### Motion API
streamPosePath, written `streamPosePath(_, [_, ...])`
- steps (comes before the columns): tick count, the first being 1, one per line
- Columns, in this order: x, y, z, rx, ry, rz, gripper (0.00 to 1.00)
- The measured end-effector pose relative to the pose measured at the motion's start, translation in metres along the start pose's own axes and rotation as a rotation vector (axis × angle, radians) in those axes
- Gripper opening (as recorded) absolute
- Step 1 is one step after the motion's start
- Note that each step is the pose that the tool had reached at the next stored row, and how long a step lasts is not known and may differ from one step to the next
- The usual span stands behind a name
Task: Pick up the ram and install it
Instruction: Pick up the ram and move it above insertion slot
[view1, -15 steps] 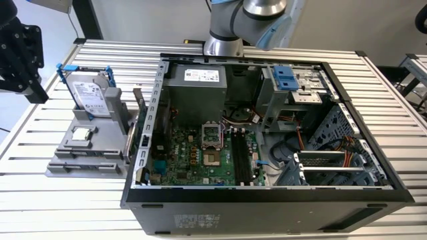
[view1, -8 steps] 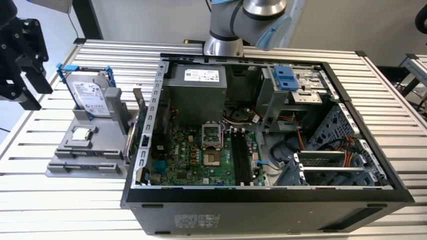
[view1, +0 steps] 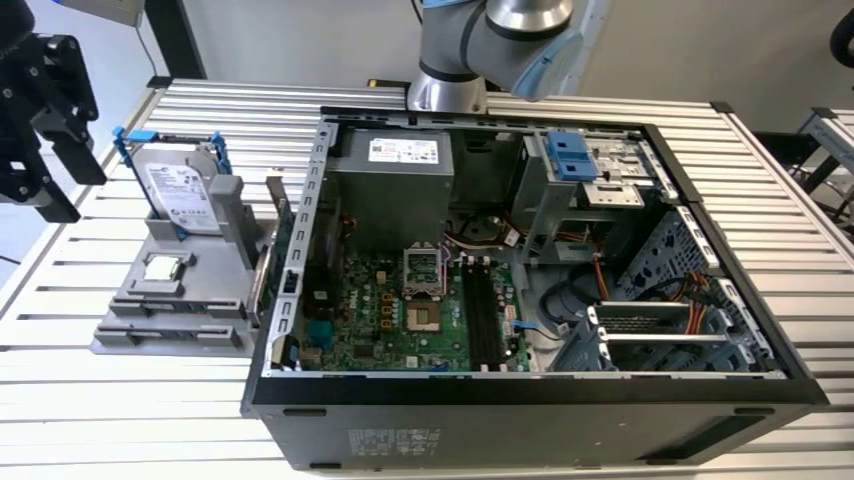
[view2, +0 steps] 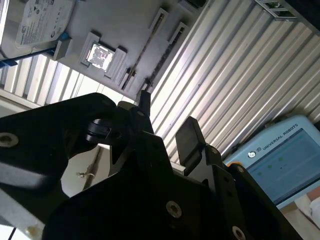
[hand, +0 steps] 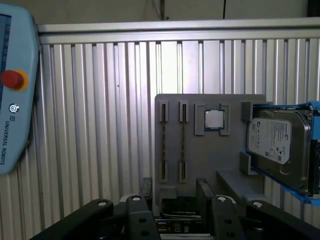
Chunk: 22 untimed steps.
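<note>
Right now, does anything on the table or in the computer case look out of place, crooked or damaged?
Nothing stands out. The ram sits straight in its slot on the grey holder, the chip lies flat in its recess, the hard drive stands in its bracket, and the end effector is open and empty.

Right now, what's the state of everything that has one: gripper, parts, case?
gripper: open, holding nothing.
ram: edge-on in the grey holder, not gripped.
hard drive: in its blue bracket, propped on the holder.
chip: flat in its recess.
computer case: side open.
motherboard slots: look empty.
</note>
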<state>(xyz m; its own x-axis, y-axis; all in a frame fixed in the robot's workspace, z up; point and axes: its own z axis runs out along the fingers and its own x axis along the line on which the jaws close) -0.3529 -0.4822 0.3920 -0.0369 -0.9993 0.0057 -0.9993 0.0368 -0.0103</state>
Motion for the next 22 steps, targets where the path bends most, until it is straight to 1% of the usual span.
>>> streamPosePath(7, [0.0, 0.0, 0.0, 0.0, -0.0002, 0.0, 1.0])
streamPosePath(8, [0.0001, 0.0, 0.0001, 0.001, -0.0006, 0.0, 1.0])
streamPosePath(9, [0.0001, 0.0001, 0.0002, 0.0037, -0.004, 0.0, 1.0])
streamPosePath(11, [0.0001, 0.0, 0.0004, 0.0143, -0.0205, 0.0, 1.0])
streamPosePath(12, [0.0002, 0.0001, 0.0006, 0.0204, -0.0278, 0.0, 1.0])
streamPosePath(13, [0.0002, 0.0, 0.0008, 0.0266, -0.0325, 0.0, 1.0])
streamPosePath(14, [0.0004, 0.0, 0.0011, 0.0302, -0.0341, 0.0, 1.0])
streamPosePath(15, [0.0004, -0.0001, 0.0015, 0.0319, -0.0346, 0.0, 1.0])
streamPosePath(18, [0.0004, 0.0, 0.0034, 0.032, -0.0346, 0.0, 1.0])
streamPosePath(22, [0.0004, 0.0001, 0.0082, 0.0338, -0.0346, 0.0, 1.0])
